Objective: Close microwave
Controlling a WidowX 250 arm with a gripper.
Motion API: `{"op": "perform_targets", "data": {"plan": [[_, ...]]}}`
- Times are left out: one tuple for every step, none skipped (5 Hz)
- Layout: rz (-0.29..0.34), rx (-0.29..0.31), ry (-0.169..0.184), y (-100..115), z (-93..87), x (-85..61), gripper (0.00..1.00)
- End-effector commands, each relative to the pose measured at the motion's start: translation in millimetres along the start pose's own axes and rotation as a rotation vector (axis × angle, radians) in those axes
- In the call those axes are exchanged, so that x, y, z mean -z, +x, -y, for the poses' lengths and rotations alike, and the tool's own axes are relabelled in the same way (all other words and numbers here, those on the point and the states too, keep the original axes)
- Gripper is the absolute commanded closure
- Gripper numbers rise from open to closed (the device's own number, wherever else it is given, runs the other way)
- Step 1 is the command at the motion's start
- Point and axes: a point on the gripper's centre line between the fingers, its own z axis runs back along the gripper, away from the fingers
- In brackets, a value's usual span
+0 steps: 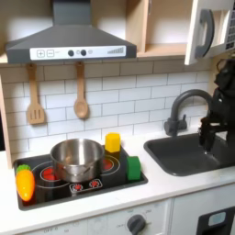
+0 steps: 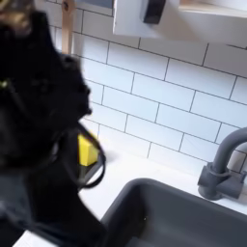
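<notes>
Microwave (image 1: 209, 32) cut off by top and right edges in the first exterior view; keypad at the right edge. Claw (image 1: 209, 138) dark against sink (image 1: 188, 158), jaw state indeterminate. Blurred black arm (image 2: 43, 125) covering yellow block (image 2: 87, 151) beside sink.

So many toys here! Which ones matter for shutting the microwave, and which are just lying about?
For the job:
microwave door, swung open
claw, hanging over the sink

Lying about:
steel pot
yellow block
green block
two wooden utensils
tap
</notes>
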Motion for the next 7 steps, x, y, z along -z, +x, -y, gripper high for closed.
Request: {"op": "perform_targets", "data": {"plan": [[0.036,0.022,-0.025,32.3,8.6,-8.1,0.0],[0.055,0.031,-0.036,43.5,14.6,-11.7,0.0],[0.061,0.045,-0.052,54.0,23.6,-12.8,0.0],[0.081,0.044,-0.069,67.7,30.3,-16.7,0.0],[0.092,0.041,-0.073,79.8,32.2,-17.9,0.0],[0.093,0.038,-0.079,88.3,35.2,-17.7,0.0],[0.1,0.032,-0.082,95.5,36.0,-19.4,0.0]]}}
